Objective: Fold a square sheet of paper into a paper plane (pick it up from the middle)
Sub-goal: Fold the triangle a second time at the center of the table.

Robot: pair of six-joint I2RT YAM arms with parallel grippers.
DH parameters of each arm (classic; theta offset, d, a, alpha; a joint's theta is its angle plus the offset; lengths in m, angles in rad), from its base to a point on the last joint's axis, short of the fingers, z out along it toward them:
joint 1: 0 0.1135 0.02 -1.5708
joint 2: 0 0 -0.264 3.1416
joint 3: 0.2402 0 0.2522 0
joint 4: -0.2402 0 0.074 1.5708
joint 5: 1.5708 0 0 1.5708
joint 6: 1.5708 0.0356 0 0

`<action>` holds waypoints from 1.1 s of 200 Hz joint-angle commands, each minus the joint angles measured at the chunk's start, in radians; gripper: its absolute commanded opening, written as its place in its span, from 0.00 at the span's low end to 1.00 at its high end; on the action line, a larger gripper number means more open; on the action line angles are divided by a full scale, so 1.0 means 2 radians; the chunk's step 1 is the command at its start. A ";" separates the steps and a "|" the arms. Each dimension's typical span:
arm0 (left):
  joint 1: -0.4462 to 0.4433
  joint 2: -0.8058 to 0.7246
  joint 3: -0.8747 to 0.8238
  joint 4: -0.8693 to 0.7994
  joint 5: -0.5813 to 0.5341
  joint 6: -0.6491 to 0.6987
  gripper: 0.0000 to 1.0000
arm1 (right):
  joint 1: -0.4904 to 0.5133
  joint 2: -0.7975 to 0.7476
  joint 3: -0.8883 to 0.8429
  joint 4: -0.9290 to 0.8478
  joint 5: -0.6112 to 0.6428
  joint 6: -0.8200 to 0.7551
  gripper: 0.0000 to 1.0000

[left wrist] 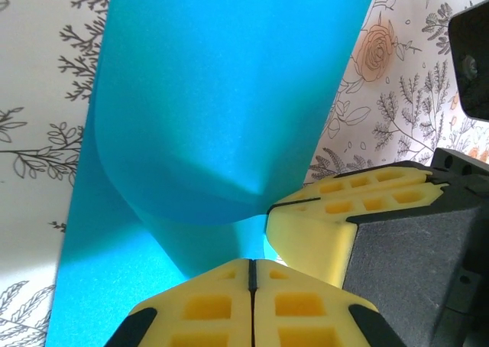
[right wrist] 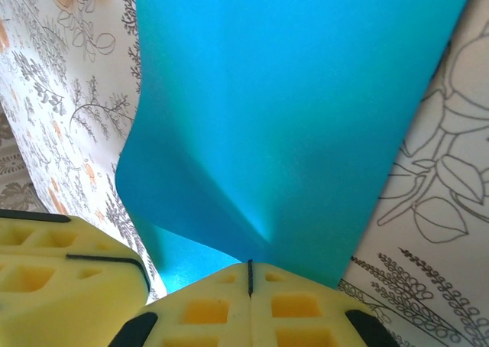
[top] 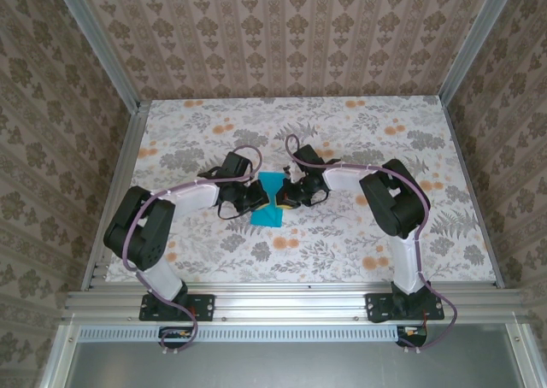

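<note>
Hidden: I am looking down from the top camera and the paper [top: 272, 185] is narrowing to a waist between the two wrists. The pinch itself is too small for me to make out there.
Cut off: both wrist cameras are cropping the sheet's far edges, so I am not seeing its whole outline up close.
Unclear: I cannot tell whether the paper's ends are touching the table or hanging just above it.
Table [top: 359, 243]: a floral cover is running across it, grey leaves with orange blooms.
Room: patterned wallpaper [top: 282, 38] is closing in the back and both sides, and aluminium rails [top: 282, 302] are framing the near edge.
Paper's place: it is sitting mid-table between the two grippers, bulging into a rounded fold just ahead of the fingers.
Left gripper [left wrist: 250, 269]: the yellow fingers are pressing together with the paper's middle running into their seam.
Right gripper [right wrist: 250, 269]: its fingers are meeting the same way, nipping the paper from the opposite side.
In the way: each gripper is crowding a lower corner of the other's wrist view, the two sitting just beside each other.
Cables [top: 154, 202]: purple leads are trailing along both arms.
</note>
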 commanded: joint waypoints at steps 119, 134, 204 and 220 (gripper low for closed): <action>0.001 0.011 -0.003 -0.010 -0.014 0.011 0.02 | -0.003 -0.026 -0.043 0.082 -0.075 0.037 0.32; 0.001 0.009 -0.004 -0.010 -0.014 0.010 0.01 | -0.002 -0.025 -0.046 0.086 -0.079 0.038 0.30; 0.000 -0.015 -0.005 -0.023 -0.021 0.012 0.09 | -0.002 -0.024 -0.031 0.052 -0.050 0.008 0.06; 0.001 -0.036 -0.013 -0.028 -0.029 0.010 0.17 | -0.002 -0.022 -0.020 0.028 -0.036 -0.012 0.06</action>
